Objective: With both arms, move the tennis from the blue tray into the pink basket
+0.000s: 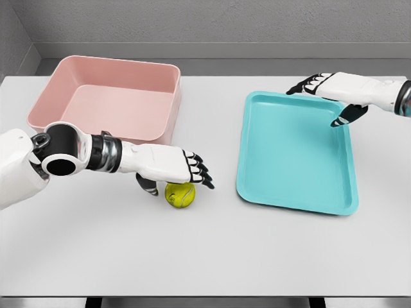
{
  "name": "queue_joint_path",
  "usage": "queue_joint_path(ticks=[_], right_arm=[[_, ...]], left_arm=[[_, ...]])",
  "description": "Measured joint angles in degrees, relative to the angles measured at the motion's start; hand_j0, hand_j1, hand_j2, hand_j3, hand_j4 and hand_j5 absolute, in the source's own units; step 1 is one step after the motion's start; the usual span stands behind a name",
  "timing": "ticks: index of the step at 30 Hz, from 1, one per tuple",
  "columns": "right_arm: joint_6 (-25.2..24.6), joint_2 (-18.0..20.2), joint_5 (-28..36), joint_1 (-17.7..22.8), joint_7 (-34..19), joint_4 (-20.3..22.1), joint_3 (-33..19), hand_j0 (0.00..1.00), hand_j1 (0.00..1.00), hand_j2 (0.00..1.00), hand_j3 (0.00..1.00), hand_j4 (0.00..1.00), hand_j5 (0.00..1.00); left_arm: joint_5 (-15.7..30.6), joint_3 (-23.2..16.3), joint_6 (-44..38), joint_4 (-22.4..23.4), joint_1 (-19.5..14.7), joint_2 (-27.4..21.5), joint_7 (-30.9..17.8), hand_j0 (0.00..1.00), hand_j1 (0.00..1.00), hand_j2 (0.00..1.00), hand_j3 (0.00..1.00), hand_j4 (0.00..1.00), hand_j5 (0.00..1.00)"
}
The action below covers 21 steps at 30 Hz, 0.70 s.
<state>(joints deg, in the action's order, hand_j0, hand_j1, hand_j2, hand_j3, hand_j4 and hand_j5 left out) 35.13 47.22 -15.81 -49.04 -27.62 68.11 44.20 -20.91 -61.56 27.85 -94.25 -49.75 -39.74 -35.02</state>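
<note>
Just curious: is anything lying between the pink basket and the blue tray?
Yes. In the head view, the yellow tennis ball lies between the pink basket and the blue tray, toward the front.

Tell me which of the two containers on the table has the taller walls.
The pink basket at the back left: its sides rise high around a deep interior. The blue tray on the right is shallow, with only a low rim.
</note>
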Motion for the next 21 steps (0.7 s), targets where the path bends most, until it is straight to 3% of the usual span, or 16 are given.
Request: queue_joint_path(ticks=[21], right_arm=[[0.0, 0.8, 0.0, 0.1, 0.1, 0.0, 0.0, 1.00, 1.00, 1.00, 1.00, 1.00, 1.00]], left_arm=[[-0.7, -0.1, -0.1, 1.2, 1.2, 1.0, 0.0, 1.00, 1.00, 1.00, 1.00, 1.00, 1.00]])
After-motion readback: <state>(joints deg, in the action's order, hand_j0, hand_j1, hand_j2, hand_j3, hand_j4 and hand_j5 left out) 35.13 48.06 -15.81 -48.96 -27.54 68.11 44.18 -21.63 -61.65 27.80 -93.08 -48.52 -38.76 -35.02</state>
